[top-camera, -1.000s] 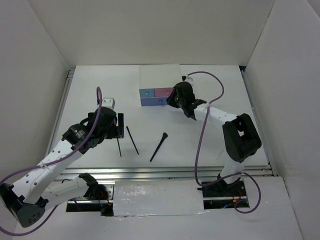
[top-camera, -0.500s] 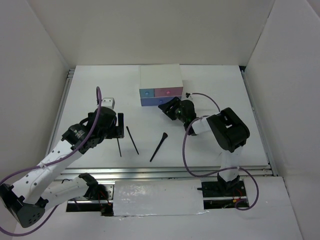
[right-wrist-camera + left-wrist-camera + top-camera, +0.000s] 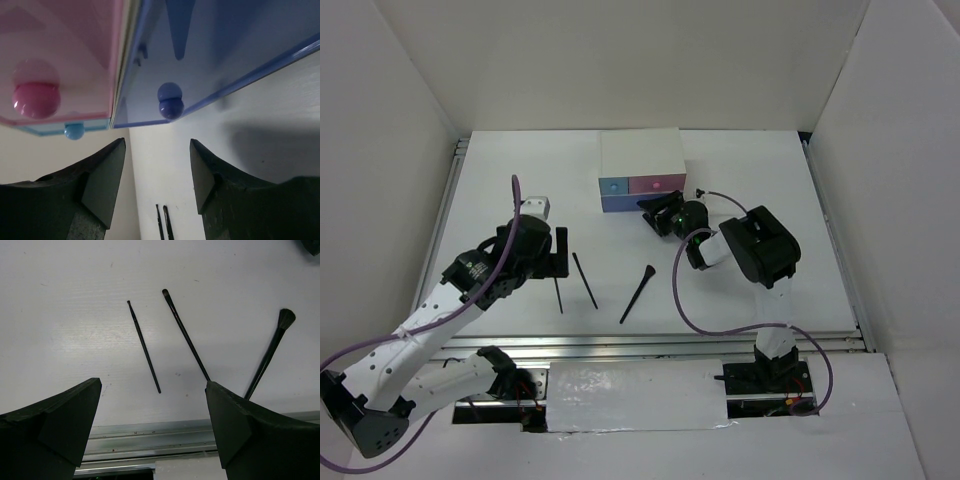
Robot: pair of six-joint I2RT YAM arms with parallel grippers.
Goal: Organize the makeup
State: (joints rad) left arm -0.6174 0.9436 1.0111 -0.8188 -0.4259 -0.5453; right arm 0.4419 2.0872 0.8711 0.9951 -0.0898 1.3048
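Note:
Three pieces of makeup lie on the white table: a thin black pencil (image 3: 559, 295) (image 3: 144, 346), a second pencil (image 3: 585, 281) (image 3: 185, 340) and a flared black brush (image 3: 638, 293) (image 3: 270, 352). My left gripper (image 3: 558, 255) (image 3: 153, 385) hangs open high above and behind the pencils, holding nothing. My right gripper (image 3: 655, 216) (image 3: 156, 145) is open and empty, low on the table. It faces the dark blue knob (image 3: 170, 104) of the lower blue drawer (image 3: 620, 203). The two pencils (image 3: 162, 220) show far off between its fingers.
The white box (image 3: 640, 155) stands at the back centre, with a light blue drawer (image 3: 613, 186) and a pink drawer (image 3: 657, 183) whose pink knob (image 3: 36, 97) shows. White walls close in three sides. A metal rail (image 3: 150, 440) runs along the near table edge.
My right gripper has opened and come off the drawer front, while its arm has folded down low in front of the box. The left arm has not moved.

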